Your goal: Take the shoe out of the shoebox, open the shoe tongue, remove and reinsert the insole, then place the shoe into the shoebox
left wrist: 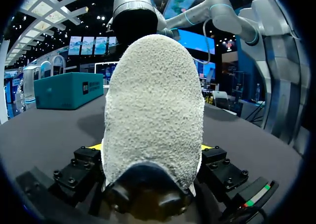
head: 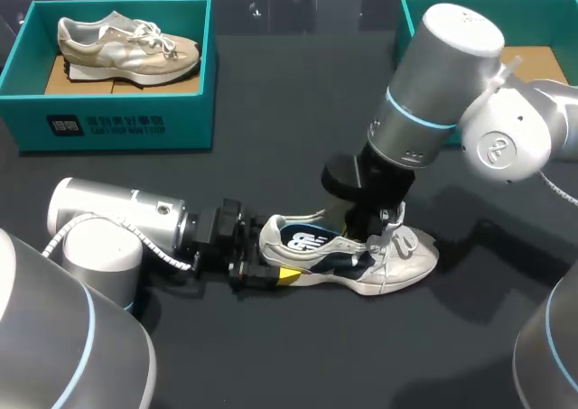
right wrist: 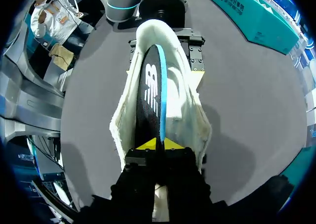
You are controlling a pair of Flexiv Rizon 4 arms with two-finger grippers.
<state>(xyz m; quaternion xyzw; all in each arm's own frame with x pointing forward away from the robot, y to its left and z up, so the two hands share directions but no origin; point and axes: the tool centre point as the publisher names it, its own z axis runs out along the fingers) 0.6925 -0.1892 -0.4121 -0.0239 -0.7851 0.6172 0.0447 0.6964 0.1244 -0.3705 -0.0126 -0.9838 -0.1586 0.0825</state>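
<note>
Dark grey table (head: 271, 355) bears the white shoe (head: 408, 263): left pincer (left wrist: 152, 147) clamps its heel, right pincer (right wrist: 159, 145) pinches the dark insole (right wrist: 149, 88) inside it; teal shoebox (head: 117, 125) stands well beyond

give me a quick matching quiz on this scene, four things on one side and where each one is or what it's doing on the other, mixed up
Things
1. beige shoe
2. white shoe
3. insole
4. left hand

Places or states
a. pinched on edge between the right hand's yellow tips
b. inside the teal shoebox at the far left
c. on the dark table, between the two hands
d. shut on the white shoe's heel

Pairs: 1-b, 2-c, 3-a, 4-d
</note>
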